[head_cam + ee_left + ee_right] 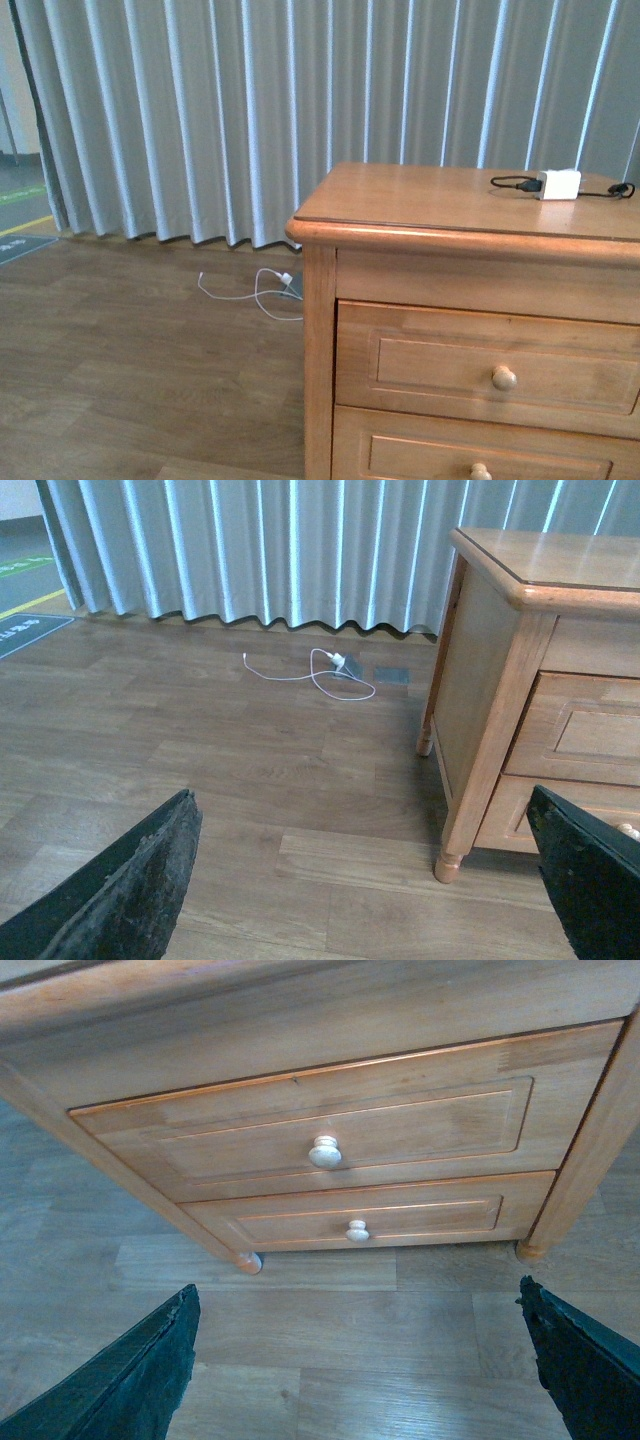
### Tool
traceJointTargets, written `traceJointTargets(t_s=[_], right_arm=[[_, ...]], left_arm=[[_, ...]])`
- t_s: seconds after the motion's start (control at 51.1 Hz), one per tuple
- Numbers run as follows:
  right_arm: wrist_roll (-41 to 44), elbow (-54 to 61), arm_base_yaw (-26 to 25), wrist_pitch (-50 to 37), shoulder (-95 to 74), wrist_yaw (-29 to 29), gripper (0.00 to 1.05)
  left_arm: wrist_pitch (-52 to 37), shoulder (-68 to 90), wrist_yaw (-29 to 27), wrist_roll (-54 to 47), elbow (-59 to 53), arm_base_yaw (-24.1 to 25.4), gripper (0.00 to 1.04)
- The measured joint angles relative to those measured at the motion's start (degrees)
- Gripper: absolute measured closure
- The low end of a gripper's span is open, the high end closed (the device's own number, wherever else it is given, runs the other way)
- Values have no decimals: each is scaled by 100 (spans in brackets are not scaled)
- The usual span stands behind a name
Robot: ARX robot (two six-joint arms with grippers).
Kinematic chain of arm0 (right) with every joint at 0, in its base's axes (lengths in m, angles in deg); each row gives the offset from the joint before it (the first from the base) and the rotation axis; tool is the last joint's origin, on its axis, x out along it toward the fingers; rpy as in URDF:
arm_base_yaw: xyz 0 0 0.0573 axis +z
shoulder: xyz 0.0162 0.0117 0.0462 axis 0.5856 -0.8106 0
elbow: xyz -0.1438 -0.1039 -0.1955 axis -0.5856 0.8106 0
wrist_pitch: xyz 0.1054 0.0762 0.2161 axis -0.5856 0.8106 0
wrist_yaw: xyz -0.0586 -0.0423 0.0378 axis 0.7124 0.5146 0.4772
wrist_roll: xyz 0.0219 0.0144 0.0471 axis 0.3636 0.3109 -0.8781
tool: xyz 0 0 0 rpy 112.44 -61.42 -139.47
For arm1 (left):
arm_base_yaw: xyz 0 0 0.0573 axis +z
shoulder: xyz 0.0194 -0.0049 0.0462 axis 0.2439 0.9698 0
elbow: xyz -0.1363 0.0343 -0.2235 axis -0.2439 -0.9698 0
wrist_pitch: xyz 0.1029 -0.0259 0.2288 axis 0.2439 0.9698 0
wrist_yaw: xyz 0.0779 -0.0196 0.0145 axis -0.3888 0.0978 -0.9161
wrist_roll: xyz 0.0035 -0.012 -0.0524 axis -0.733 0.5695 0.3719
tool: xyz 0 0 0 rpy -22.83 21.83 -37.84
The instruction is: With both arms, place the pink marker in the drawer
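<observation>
Pink marker: not visible in any view, whereabouts unknown; the cabinet top [430, 205] shows only a white charger block [558, 184] with its black cable [512, 183] near the far right edge. The drawer [487, 366] is fully closed, its front flush with the frame, its round pale knob [504, 377] facing out; a second drawer [368, 1221] sits beneath it, also closed. Left gripper [365, 880] hangs low over the wood floor [200, 770], beside the cabinet's left side, fingers spread wide with nothing between them. Right gripper [360, 1360] hangs in front of the drawer fronts and below them, jaws likewise wide apart and empty, well apart from the knob. Risks, as judged: the two knobs are alike and stacked, so the right arm could close on the lower one and open the wrong drawer; a small round knob may slip from flat fingers if the grip lands off-centre, and a skewed pull may bind the drawer. With the marker unseen, the left arm could go for the charger block instead, or snag the cable. Edges: the top's moulded lip overhangs the drawer front, so a rise from below must stay out from it; the corner post [495, 740] and foot [449, 866] stand near the left gripper. Room: open floor in front and to the left; a white cord [320, 672] lies by the curtain [300, 110], well apart from both arms.
</observation>
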Motion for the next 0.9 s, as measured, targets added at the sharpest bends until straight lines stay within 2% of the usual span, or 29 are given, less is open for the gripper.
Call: traceJointTargets(t_s=[0.157,0.294,0.411,0.548,0.607,0.685,0.9], right_arm=[[131,452,-173,1054,1779,-264,9],[221,831,-629,2188,3497,-494,9],[308,1078,-979,2516,4404,-330,9],[402,1091,-1003,2516,4489,-317,9],[761,1460,-739,1731,4828,74,17],[1202,1884,-481,944,5309,92,31],[1530,2208,-442,761,5558,136,72]], left_arm=[[0,0,-2,0,0,0,6],[0,0,-2,0,0,0,6],[0,0,-2,0,0,0,6],[0,0,-2,0,0,0,6],[0,0,0,0,0,0,6],[0,0,-4,0,0,0,6],[2,0,-4,0,0,0,6]])
